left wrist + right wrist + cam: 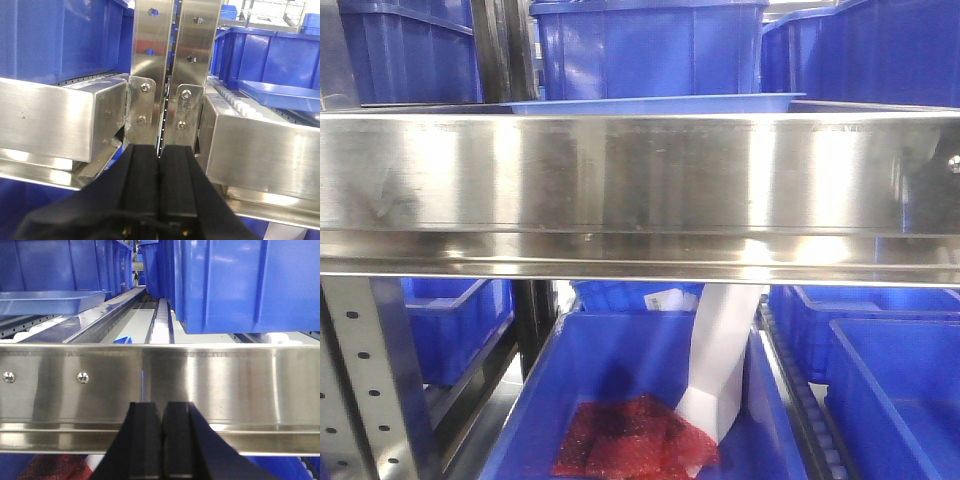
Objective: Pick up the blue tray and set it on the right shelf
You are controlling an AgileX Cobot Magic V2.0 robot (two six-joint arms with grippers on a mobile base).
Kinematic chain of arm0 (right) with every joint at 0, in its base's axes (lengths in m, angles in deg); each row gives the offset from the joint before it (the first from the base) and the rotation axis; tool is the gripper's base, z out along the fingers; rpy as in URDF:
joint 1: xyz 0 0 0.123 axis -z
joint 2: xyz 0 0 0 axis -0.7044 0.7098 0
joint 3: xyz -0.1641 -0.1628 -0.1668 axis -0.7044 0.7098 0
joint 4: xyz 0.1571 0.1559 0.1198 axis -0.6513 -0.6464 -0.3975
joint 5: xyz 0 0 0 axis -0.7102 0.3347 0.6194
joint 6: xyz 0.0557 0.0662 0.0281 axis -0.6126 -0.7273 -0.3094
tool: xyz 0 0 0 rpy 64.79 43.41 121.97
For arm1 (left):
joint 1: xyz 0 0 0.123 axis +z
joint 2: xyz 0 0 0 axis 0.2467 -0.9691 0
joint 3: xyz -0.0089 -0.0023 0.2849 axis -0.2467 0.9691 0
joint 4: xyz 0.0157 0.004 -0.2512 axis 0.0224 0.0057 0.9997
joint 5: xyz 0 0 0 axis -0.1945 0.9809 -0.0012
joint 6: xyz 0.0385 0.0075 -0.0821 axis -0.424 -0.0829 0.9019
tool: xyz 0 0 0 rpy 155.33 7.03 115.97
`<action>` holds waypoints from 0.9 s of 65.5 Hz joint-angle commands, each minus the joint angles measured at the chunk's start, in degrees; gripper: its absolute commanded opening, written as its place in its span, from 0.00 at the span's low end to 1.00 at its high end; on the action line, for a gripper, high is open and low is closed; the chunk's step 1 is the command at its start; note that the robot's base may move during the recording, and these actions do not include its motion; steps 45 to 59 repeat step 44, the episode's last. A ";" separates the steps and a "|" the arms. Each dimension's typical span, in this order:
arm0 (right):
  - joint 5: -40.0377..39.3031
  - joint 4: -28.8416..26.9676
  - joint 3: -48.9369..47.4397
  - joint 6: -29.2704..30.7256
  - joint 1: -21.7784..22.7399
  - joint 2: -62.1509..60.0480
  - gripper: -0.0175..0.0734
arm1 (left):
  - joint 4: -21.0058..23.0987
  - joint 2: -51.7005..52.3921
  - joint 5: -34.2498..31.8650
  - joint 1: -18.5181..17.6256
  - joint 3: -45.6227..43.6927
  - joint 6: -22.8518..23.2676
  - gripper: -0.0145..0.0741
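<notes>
The blue tray (650,103) lies flat on the right shelf, just behind its shiny steel front rail (640,185). It also shows at the right in the left wrist view (282,94) and at the left in the right wrist view (50,301). My left gripper (160,150) is shut and empty, in front of the rack's paired uprights (175,60). My right gripper (162,407) is shut and empty, close in front of the steel rail (200,380). Neither gripper touches the tray.
Deep dark-blue bins (650,45) stand behind the tray, and one (245,285) sits at the right on the rollers. Below the rail, a blue bin (640,400) holds a red mesh bag (635,440) and white packaging (725,370). A perforated upright (370,390) stands at lower left.
</notes>
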 commanded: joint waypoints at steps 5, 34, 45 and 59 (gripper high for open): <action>-4.87 -0.30 -1.30 0.50 0.32 -1.07 0.25 | 0.30 0.73 -5.58 -0.02 1.75 0.00 0.11; -4.87 -0.30 -1.30 0.50 0.32 -1.07 0.25 | 0.30 0.73 -5.58 -0.02 1.75 0.00 0.11; -4.87 -0.30 -1.30 0.50 0.32 -1.07 0.25 | 0.30 0.73 -5.58 -0.02 1.75 0.00 0.11; -4.87 -0.30 -1.30 0.50 0.32 -1.07 0.25 | 0.30 0.73 -5.58 -0.02 1.75 0.00 0.11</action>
